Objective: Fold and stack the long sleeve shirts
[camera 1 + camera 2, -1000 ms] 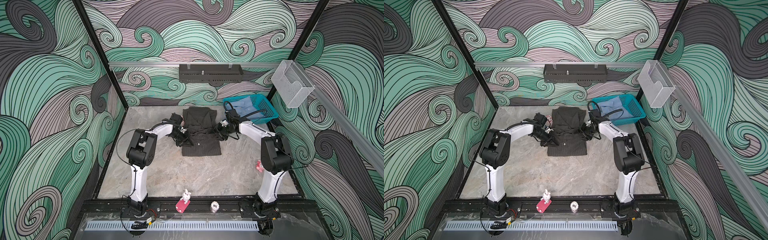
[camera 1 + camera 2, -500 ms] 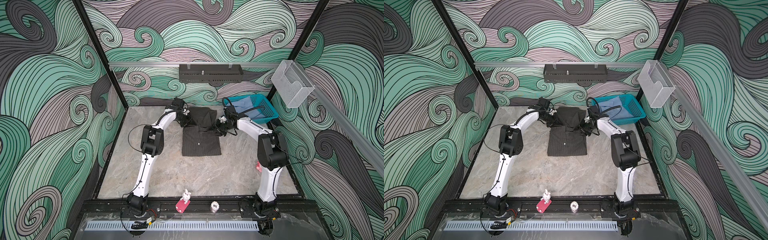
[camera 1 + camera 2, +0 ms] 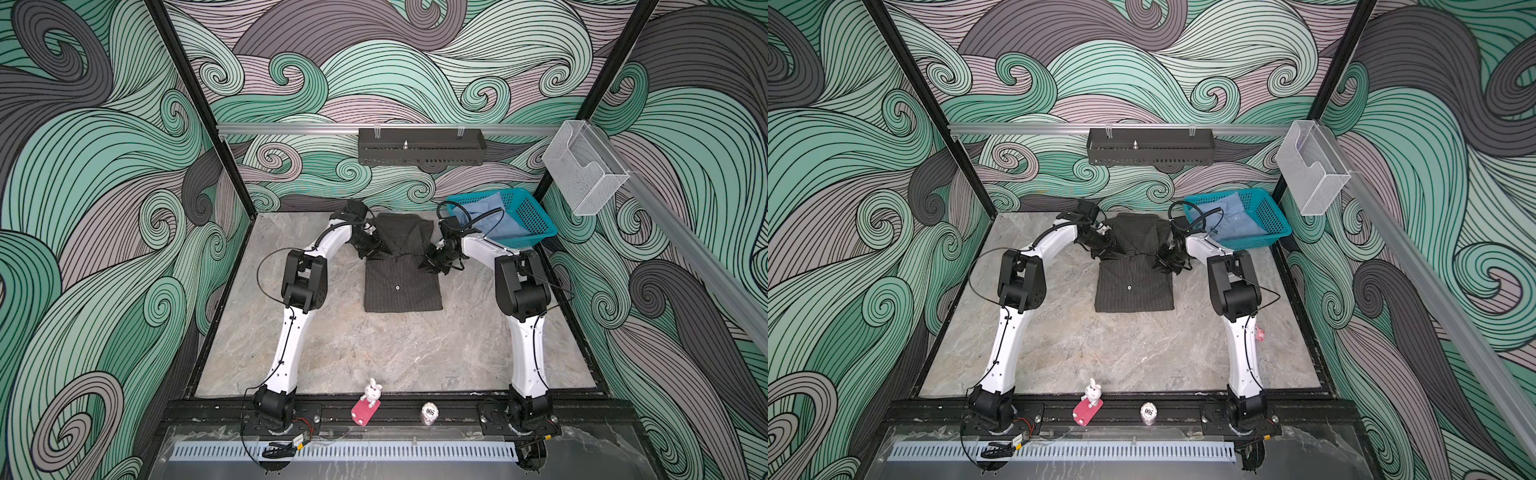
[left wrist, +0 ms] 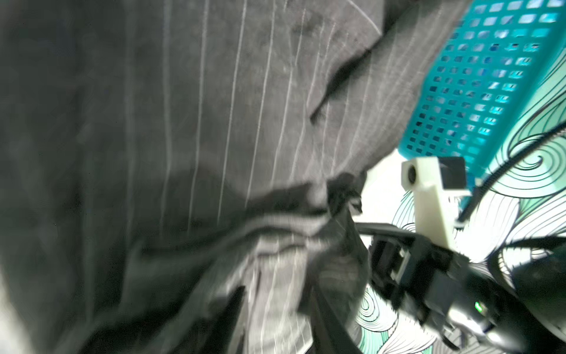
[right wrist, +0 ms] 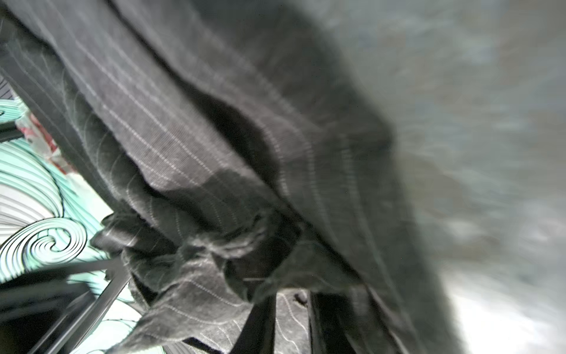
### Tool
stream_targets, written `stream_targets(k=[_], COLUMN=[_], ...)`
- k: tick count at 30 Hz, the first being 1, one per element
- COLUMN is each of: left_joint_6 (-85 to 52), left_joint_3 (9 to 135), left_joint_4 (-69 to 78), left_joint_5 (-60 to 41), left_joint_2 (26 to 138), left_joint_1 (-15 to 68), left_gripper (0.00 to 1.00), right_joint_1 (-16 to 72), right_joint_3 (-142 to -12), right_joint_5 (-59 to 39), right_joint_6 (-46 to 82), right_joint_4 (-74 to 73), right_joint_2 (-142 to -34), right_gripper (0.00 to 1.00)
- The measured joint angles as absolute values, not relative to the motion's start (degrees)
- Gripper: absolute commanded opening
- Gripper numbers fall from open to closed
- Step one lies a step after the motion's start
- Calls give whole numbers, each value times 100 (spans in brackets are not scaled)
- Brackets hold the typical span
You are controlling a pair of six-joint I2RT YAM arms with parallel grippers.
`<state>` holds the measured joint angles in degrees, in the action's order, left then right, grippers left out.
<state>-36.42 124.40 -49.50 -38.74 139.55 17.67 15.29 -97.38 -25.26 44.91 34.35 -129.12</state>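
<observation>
Two grippers [image 3: 371, 249] [image 3: 436, 264] nearer — one dark shirt

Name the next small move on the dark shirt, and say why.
Probably lift both side edges a little and draw the rumpled far half forward over the flat near half. The left gripper and right gripper flank the dark pinstriped shirt at that crease, and the right wrist view shows cloth bunched at its fingers. Whether the left grips is unclear.
</observation>
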Motion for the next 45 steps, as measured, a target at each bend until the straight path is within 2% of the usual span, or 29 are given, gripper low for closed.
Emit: stream_targets(k=[5, 8, 11, 14, 18, 23, 26, 29, 38, 45], left_joint_6=[-3575, -3623, -3852, -4167, -4458, -4545, -4436, -4215, -3264, -2801], left_joint_3=[10750, 9660, 8777, 8261, 8049, 8040, 8047, 7994, 7655, 7496], left_joint_4=[-4746, -4440, -3968, -3507, -3118, -2976, -3070, -3245, -4324, -4989], left_joint_5=[-3741, -3686, -3664, -3671, -3671, -3669, -3697, -3712, -3271, -2705], left_joint_2=[12228, 11203, 10698, 10877, 11509, 11966, 11990, 11983, 11566, 11080], left_joint_1=[1756, 1857, 2178, 2609, 3024, 3052, 2950, 2744, 1691, 1164], left_gripper=[47, 47, 47, 47, 47, 46, 44, 44, 47, 51], right_joint_1=[1522, 1559, 1649, 1721, 1813, 1881, 1898, 1914, 2359, 3017], right_joint_3=[-9585, -9607, -9974, -10514, -11231, -11885, -12016, -11660, -9212, -7972], right_joint_5=[-2196, -1942, -1669, -1428, -1205, -1033, -1015, -1024, -1457, -1656], right_joint_6=[4226, 3913, 3548, 3179, 2709, 2309, 2196, 2158, 2418, 2775], right_joint_4=[3710, 3940, 4174, 4215, 4300, 4731, 4936, 5035, 4910, 4716], right_joint_2=[-12597, -12199, -11998, -12125, -12798, -13843, -13933, -13749, -12357, -11375], right_gripper=[41, 44, 42, 42, 41, 42, 41, 41, 40, 46])
